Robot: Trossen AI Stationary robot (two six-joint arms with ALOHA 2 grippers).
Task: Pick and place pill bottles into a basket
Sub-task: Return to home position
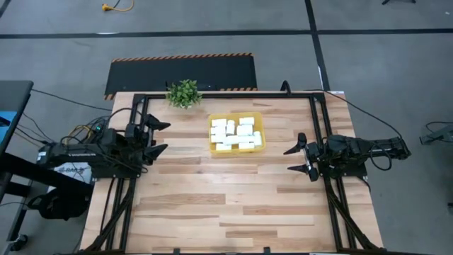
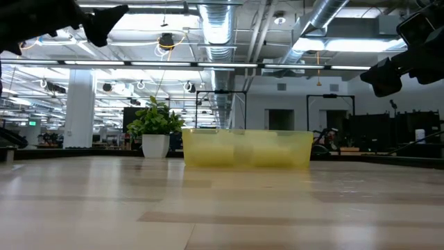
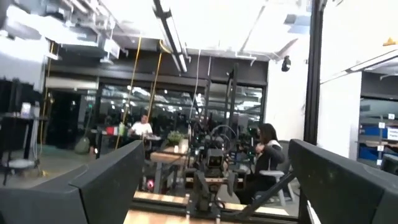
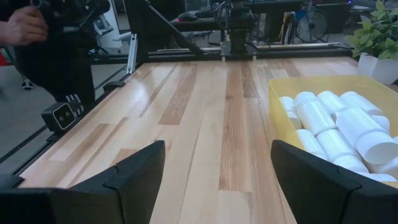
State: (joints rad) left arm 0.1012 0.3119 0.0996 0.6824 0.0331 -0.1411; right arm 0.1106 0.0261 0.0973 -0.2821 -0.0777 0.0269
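pill bottles [image 1: 245, 130] in basket [image 1: 259, 117] | basket on table [image 1: 212, 205], far half | plant [image 1: 184, 93] behind-left of basket

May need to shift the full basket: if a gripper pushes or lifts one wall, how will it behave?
Pushed, the basket probably slides, not tips: it sits low and wide on the smooth table. Lifted by one wall, its translucent plastic may flex and the piled pill bottles could roll. Left gripper and right gripper wait open at the table's sides.
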